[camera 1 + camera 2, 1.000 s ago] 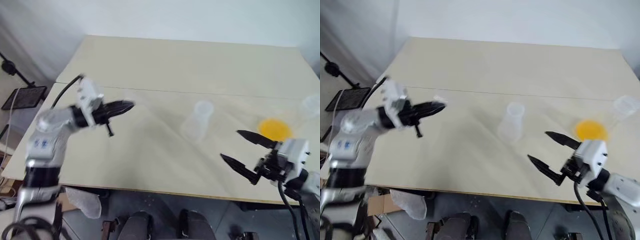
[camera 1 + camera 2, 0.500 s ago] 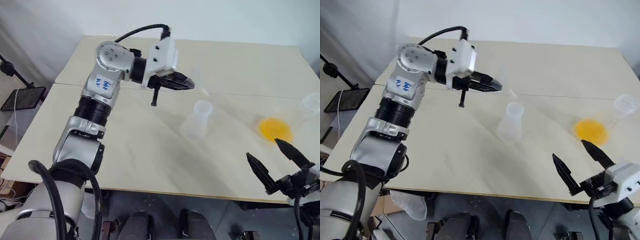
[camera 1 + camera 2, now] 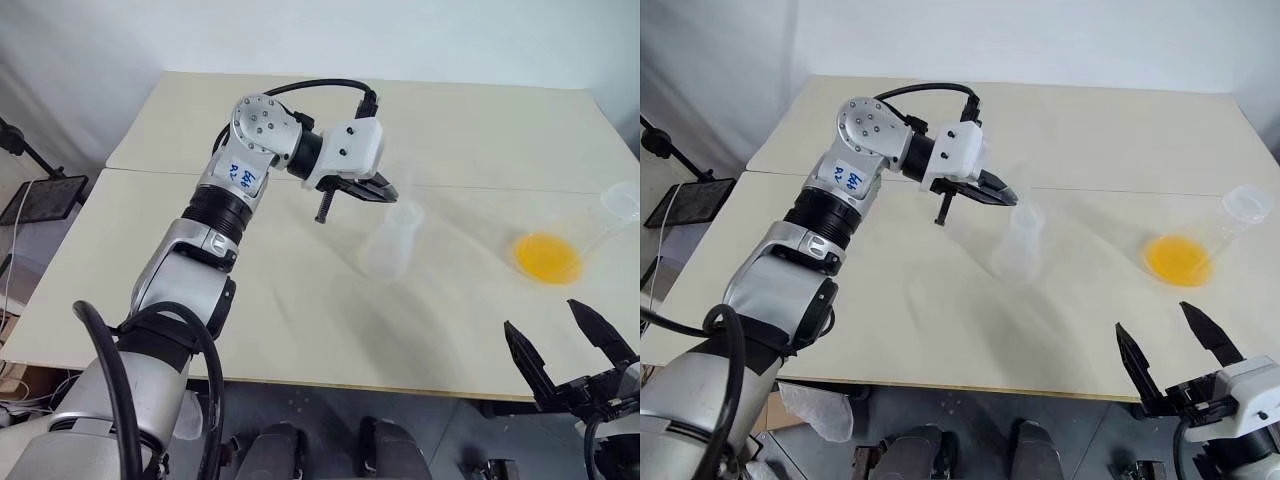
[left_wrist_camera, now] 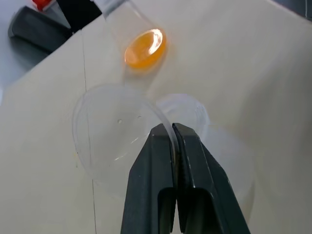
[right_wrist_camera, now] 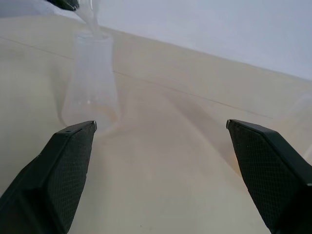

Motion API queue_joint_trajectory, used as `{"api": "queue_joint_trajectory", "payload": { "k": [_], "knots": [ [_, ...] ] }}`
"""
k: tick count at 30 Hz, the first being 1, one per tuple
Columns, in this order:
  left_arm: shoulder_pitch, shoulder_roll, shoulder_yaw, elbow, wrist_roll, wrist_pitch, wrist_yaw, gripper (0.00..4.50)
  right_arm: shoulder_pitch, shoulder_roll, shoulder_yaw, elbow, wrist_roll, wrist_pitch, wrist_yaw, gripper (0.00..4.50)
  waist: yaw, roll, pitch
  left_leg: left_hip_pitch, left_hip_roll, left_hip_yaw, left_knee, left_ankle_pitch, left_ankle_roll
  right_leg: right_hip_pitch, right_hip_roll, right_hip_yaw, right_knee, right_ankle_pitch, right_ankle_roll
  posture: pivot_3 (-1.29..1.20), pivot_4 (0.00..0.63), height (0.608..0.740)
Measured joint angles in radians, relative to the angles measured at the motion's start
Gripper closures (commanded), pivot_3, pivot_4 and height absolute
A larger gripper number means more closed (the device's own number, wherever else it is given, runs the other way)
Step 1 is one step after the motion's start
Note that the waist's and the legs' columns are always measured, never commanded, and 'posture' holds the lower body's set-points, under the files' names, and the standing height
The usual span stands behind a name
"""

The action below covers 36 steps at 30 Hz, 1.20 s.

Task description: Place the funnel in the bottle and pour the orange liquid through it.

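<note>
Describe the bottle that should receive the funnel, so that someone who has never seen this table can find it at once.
On the pale table, look near the middle, just below the left gripper. There stands the bottle, upright, clear and empty, wide at the base with a short neck. The other flask, near the table's right edge, stands upright and holds orange liquid.

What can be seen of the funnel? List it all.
The funnel is small and of clear, nearly invisible plastic, with a wide round cone mouth. The left pincer is shut on its rim and holds it in the air just beside and above the open mouth of the clear bottle, which stands upright mid-table. The funnel sits tilted, not yet seated in the neck. Its stem is hard to make out.
</note>
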State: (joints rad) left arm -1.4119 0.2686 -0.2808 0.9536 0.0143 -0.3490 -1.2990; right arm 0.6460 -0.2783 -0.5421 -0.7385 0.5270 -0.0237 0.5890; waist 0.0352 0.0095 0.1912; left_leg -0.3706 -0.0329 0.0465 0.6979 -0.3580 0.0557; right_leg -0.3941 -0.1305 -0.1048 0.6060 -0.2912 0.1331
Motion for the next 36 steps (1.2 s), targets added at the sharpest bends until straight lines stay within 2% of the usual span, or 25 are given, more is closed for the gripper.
{"api": "queue_joint_trajectory", "payload": {
  "k": [16,20,26,31,32,36],
  "knots": [
    [-0.05,-0.027,-0.015,0.058,0.094,-0.059,0.012,4.47,-0.08,-0.028,0.04,0.027,-0.019,-0.007,-0.015,0.0,0.005,0.0,0.0,0.0,0.0,0.0,0.001,0.0,0.001,0.0,0.0,0.0,0.001,0.0,0.0,0.0,0.15,0.74],
    [-0.06,-0.041,-0.015,0.078,0.1,-0.044,-0.005,3.55,-0.088,-0.028,0.052,0.036,-0.023,0.001,-0.019,0.0,0.006,0.0,0.0,0.0,0.0,0.0,0.001,0.0,0.002,0.0,0.0,0.0,0.001,0.0,0.0,0.0,0.15,0.74],
    [-0.06,-0.063,0.004,0.079,0.08,0.001,-0.035,1.71,-0.088,-0.027,0.066,0.037,-0.037,0.001,-0.023,0.0,0.007,0.0,0.0,0.0,-0.001,0.0,0.001,0.0,0.002,0.0,-0.001,0.0,0.001,0.0,0.0,0.0,0.15,0.74],
    [-0.022,-0.049,0.076,0.038,-0.005,0.079,-0.109,0.16,-0.11,-0.027,0.075,0.045,-0.046,0.001,-0.027,0.0,0.002,0.0,0.0,0.0,0.0,0.0,0.001,0.0,0.002,0.0,-0.001,0.0,0.002,0.0,0.0,0.0,0.15,0.74],
    [0.0,-0.038,0.101,0.021,-0.039,0.102,-0.129,0.04,-0.121,-0.027,0.078,0.052,-0.049,0.001,-0.027,0.0,-0.003,0.0,0.0,0.0,0.0,0.0,0.001,0.0,0.002,0.0,-0.001,0.0,0.002,0.0,0.0,0.0,0.15,0.74],
    [0.094,0.033,0.193,-0.074,-0.146,0.211,-0.165,0.04,-0.148,-0.029,0.082,0.088,-0.056,0.001,-0.027,0.0,-0.014,0.0,0.0,0.001,0.0,-0.001,0.001,0.0,0.002,-0.001,-0.001,0.0,0.005,0.0,0.0,0.0,0.15,0.74]
  ]
}}
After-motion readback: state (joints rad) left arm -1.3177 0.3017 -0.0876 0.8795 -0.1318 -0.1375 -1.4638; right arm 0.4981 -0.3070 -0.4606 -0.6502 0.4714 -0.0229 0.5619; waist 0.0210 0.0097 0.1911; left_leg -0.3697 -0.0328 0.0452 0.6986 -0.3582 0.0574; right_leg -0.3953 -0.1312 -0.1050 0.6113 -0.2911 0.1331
